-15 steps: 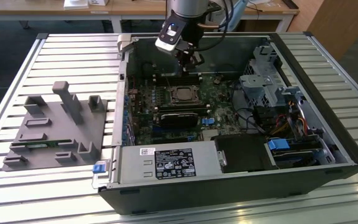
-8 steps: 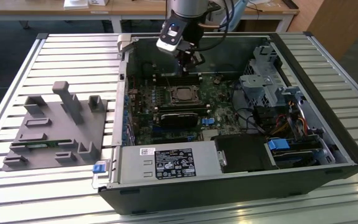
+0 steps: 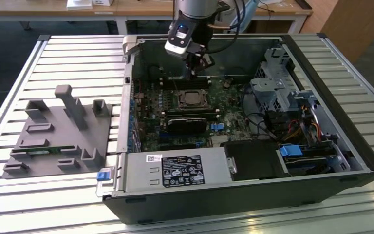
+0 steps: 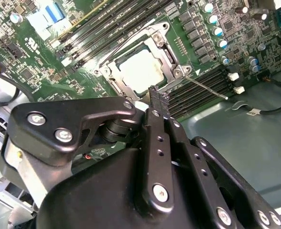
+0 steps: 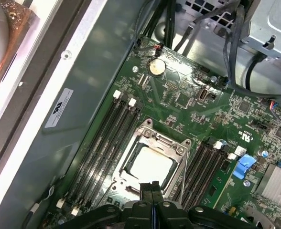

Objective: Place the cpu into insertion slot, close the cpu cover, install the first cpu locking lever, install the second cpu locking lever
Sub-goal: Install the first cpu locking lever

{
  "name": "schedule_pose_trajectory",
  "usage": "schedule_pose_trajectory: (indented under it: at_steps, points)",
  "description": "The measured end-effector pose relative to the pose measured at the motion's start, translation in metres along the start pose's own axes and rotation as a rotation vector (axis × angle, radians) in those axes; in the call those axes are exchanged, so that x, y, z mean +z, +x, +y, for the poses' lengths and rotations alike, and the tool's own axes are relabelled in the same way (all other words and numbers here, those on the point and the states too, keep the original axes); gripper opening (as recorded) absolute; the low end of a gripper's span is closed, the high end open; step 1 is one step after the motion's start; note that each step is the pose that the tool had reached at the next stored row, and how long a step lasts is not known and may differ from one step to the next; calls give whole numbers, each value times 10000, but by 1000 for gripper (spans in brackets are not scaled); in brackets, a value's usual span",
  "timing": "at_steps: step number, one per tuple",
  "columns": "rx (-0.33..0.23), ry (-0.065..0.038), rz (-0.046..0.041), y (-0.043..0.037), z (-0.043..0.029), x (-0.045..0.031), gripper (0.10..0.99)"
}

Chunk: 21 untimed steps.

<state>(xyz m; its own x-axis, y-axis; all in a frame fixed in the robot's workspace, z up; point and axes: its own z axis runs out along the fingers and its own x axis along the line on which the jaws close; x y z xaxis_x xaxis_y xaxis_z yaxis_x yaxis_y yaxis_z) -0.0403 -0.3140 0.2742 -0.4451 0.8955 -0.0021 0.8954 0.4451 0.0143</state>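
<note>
The cpu (image 4: 141, 71) (image 5: 151, 165), a pale silver square, lies in the insertion slot (image 3: 190, 99) on the green board. The cpu cover (image 4: 165, 44) (image 5: 156, 141), a silver frame, lies flat around it. One thin silver locking lever (image 4: 206, 87) sticks out from the socket's corner over the black memory slots. In both wrist views my gripper (image 4: 158, 97) (image 5: 150, 187) is shut with nothing between its fingers, its tips hovering just off the socket's edge. In the exterior view the gripper (image 3: 196, 72) hangs above the board, just behind the socket.
The board sits inside an open computer case (image 3: 340, 161) with drive cages and cables on the exterior view's right. Long black memory slots (image 5: 104, 143) flank the socket. A grey fixture block (image 3: 57, 131) stands on the slatted table at the exterior view's left.
</note>
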Motion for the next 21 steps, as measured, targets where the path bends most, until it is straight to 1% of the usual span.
schedule_pose_trajectory:
  at_steps: [21]
  points:
    - [-784, -2, 12, 0, 0, 0, 106]
